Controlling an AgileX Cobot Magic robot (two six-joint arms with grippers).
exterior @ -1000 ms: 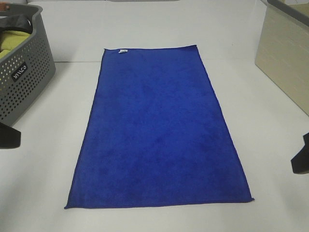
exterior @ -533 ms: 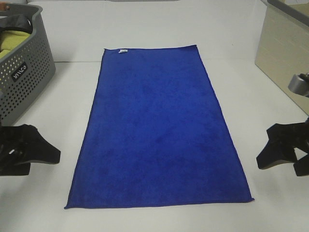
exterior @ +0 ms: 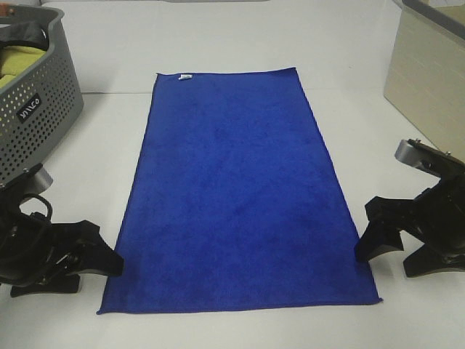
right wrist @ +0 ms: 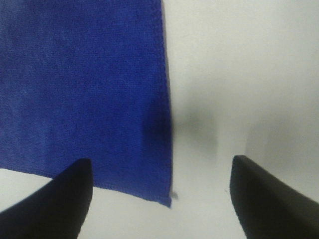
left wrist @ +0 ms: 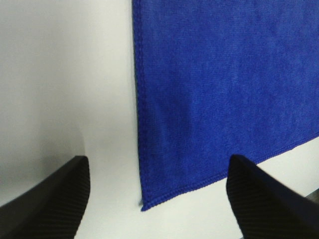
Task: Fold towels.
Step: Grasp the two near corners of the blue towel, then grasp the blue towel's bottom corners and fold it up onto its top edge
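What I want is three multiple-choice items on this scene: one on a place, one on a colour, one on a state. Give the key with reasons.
1. Where on the towel is the white tag?
A. At the far edge, near a corner.
B. At the near edge.
C. In the middle.

2. What colour is the basket?
A. Red.
B. Grey.
C. Blue.

3. How are the left gripper and the right gripper?
A. Both shut on the towel.
B. One shut on the basket.
C. Both open, holding nothing.

Key:
1 A: in the high view the tag sits on the edge farthest from the grippers.
2 B: its perforated wall is grey.
3 C: each wrist view shows the jaws wide apart, gripping nothing.
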